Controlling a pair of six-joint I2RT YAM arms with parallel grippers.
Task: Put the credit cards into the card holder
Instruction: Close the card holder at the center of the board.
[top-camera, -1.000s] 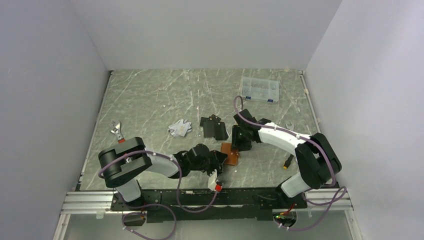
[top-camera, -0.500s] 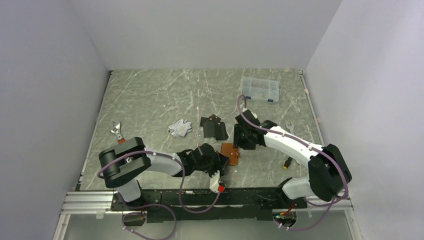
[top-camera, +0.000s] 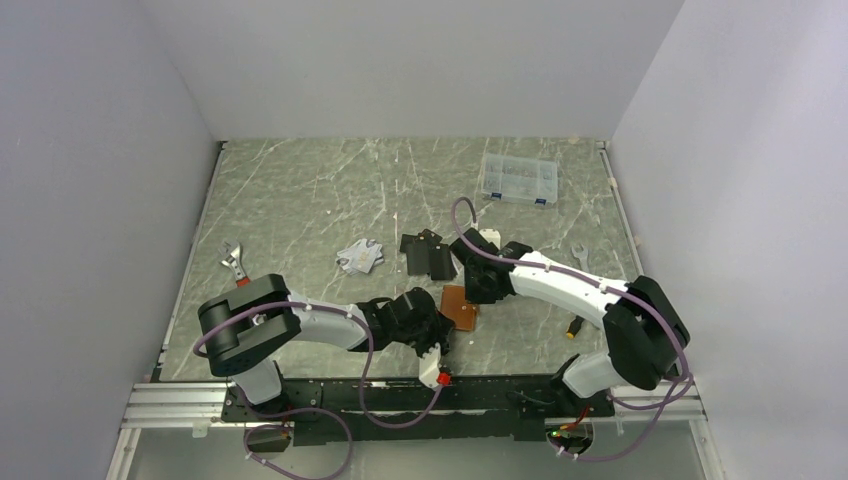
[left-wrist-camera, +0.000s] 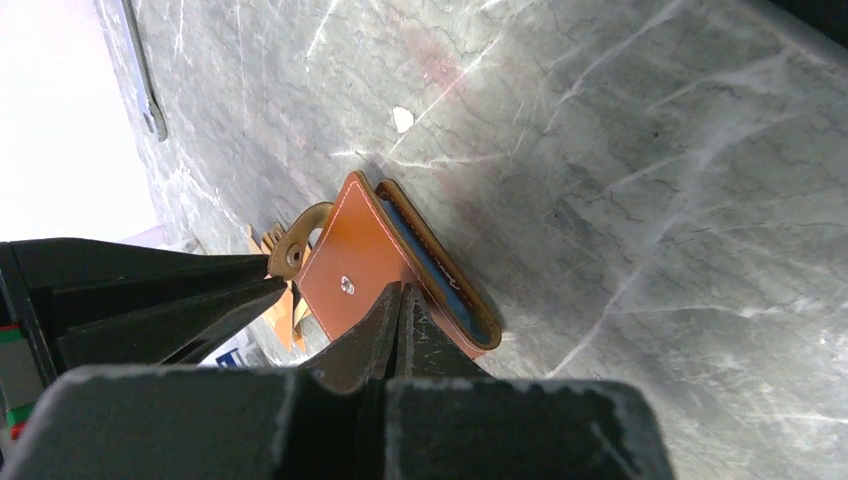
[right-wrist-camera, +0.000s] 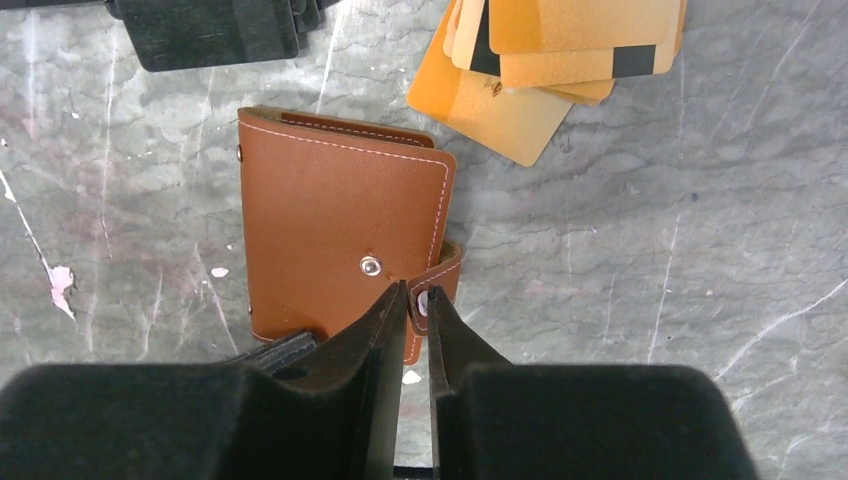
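The tan leather card holder lies folded shut on the marble table, between both arms. My right gripper is shut on its snap tab, which sticks out at the holder's edge. My left gripper is shut with nothing between its fingers, and its tips rest on the cover of the card holder near a corner. Orange-gold credit cards fan out just beyond the holder, black ones beside them. Silver-grey cards lie farther left.
A clear compartment box stands at the back right. A wrench lies at the left edge. On the right lie a small spanner and a yellow-handled tool. White walls close in three sides.
My right gripper has stayed over the card holder and its jaws have narrowed onto the snap tab. The left gripper has stayed shut at the holder's near corner.
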